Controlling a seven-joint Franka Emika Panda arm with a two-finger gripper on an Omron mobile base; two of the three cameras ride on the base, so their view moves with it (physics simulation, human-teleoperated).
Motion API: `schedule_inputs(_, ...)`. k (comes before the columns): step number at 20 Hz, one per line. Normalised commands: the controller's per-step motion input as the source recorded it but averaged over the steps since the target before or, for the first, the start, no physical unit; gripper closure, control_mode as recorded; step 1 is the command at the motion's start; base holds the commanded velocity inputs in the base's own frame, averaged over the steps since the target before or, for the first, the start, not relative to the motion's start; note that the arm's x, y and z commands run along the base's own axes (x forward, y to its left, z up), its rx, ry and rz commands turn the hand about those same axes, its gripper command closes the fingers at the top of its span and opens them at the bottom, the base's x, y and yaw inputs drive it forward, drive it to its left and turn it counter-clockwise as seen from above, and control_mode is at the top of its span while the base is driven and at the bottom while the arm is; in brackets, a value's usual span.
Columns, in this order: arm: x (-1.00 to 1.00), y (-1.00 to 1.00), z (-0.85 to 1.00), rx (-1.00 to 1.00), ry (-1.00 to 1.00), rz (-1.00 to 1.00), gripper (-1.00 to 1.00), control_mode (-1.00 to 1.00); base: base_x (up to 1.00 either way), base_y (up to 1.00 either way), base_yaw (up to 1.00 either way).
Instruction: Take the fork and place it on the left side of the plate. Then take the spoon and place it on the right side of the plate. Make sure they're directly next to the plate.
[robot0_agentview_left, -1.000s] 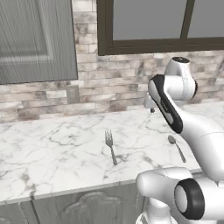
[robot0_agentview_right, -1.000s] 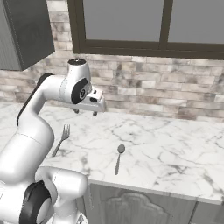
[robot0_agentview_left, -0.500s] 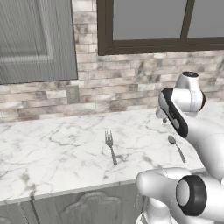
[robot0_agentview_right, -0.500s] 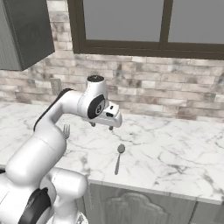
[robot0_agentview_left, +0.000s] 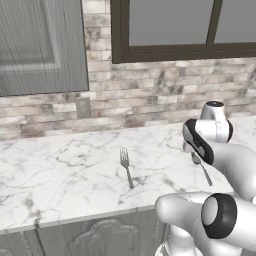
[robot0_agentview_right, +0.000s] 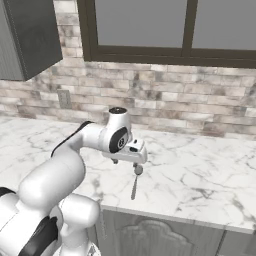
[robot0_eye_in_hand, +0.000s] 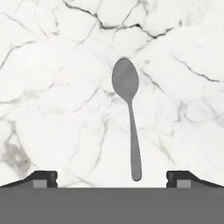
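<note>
The spoon (robot0_eye_in_hand: 128, 114) lies flat on the white marble counter, bowl pointing away from the hand and handle end between my fingertips (robot0_eye_in_hand: 44, 178). My gripper (robot0_eye_in_hand: 111, 178) hovers right above it, open wide with nothing held. In the right base view the gripper (robot0_agentview_right: 126, 162) hangs over the spoon (robot0_agentview_right: 135, 183) near the counter's front edge. The fork (robot0_agentview_left: 126, 167) lies by itself on the counter to the left of the spoon (robot0_agentview_left: 203, 171), tines toward the wall. The plate is out of view.
A brick backsplash with a wall outlet (robot0_agentview_left: 83, 107) runs behind the counter, under a dark-framed window (robot0_agentview_left: 185, 27). A grey upper cabinet (robot0_agentview_left: 40, 45) hangs at the left. The counter's front edge (robot0_agentview_right: 170, 217) runs just in front of the spoon.
The arm has swung to the right and come down, from above the middle of the counter to just over the spoon. The fork and spoon have not moved.
</note>
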Motion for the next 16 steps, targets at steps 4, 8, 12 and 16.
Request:
schedule_inputs(4, -0.08, -0.14, -0.21, 0.0, 0.04, 0.0, -1.0, -1.0, 0.0, 0.0, 0.0)
schedule_inputs(8, -0.15, -0.15, -0.09, 0.0, 0.0, 0.0, -1.0, -1.0, 0.0, 0.0, 0.0)
schedule_inputs(12, -0.15, -0.13, -0.17, 0.0, 0.0, 0.0, -1.0, -1.0, 0.0, 0.0, 0.0)
schedule_inputs(16, -0.06, -0.13, -0.29, 0.0, 0.0, 0.0, -1.0, -1.0, 0.0, 0.0, 0.0)
